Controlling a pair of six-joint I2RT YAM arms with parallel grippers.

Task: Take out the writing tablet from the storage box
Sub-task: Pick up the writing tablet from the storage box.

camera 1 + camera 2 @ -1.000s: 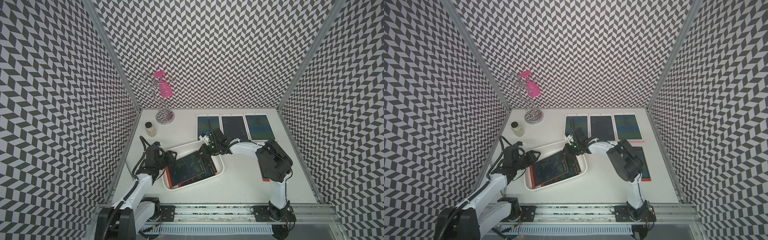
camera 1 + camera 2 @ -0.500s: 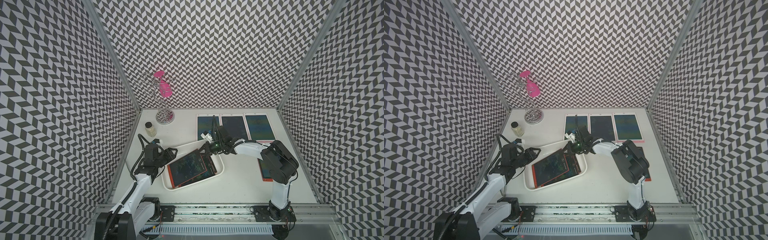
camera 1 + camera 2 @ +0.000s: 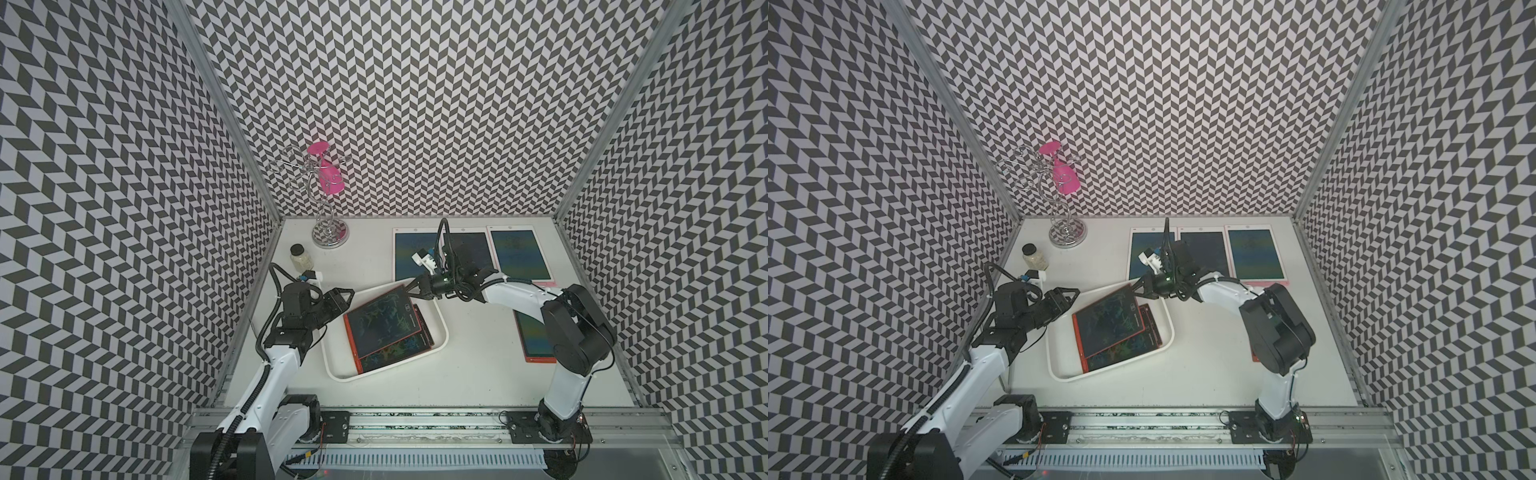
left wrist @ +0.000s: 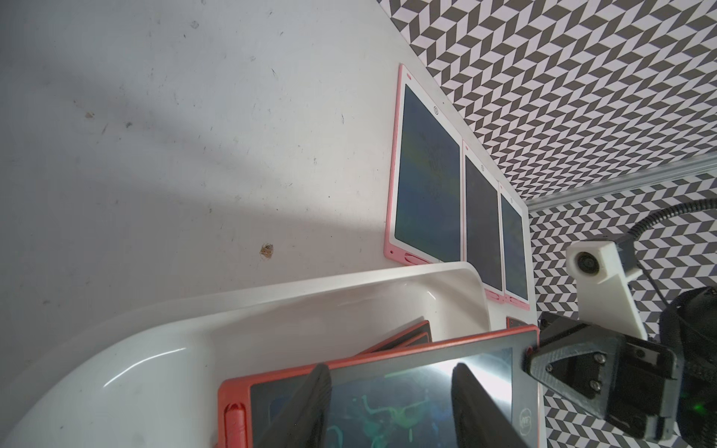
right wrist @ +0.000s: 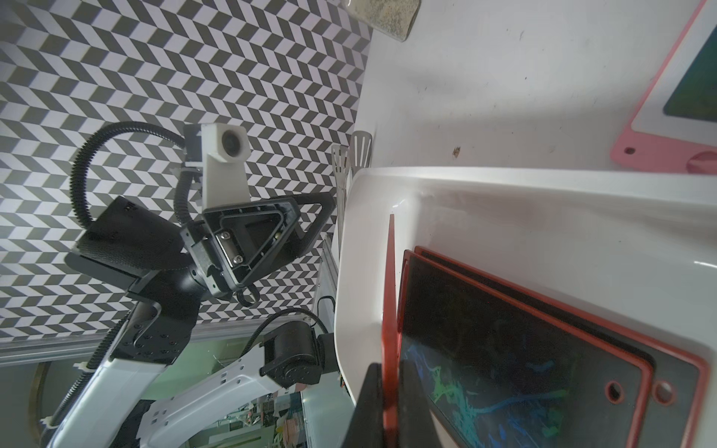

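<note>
- The white table (image 3: pixel 478 374) carried everything.
- The storage box (image 3: pixel 336 371) sat left of the table's middle, nearer the front edge and askew to it.
- A row of three pale tablets (image 3: pixel 521 253) lay flat along the back edge, toward the back right corner.
- The writing tablet (image 3: pixel 382 318), red-framed, was tilted: one short edge was raised over the box's rear rim and the rest was still inside the box, above two more red tablets (image 3: pixel 399 353) lying flat.
- A wire stand (image 3: pixel 329 235) stood near the back left corner.
- The right gripper (image 3: pixel 409 288) was clamped tight on the writing tablet's raised edge.
- The left gripper (image 3: pixel 347 296) hung about half spread by the box's left rim, gripping nothing; whether its fingers (image 4: pixel 310 407) brushed the screen was unclear.
- A small jar (image 3: pixel 301 257) stood by the left edge.
</note>
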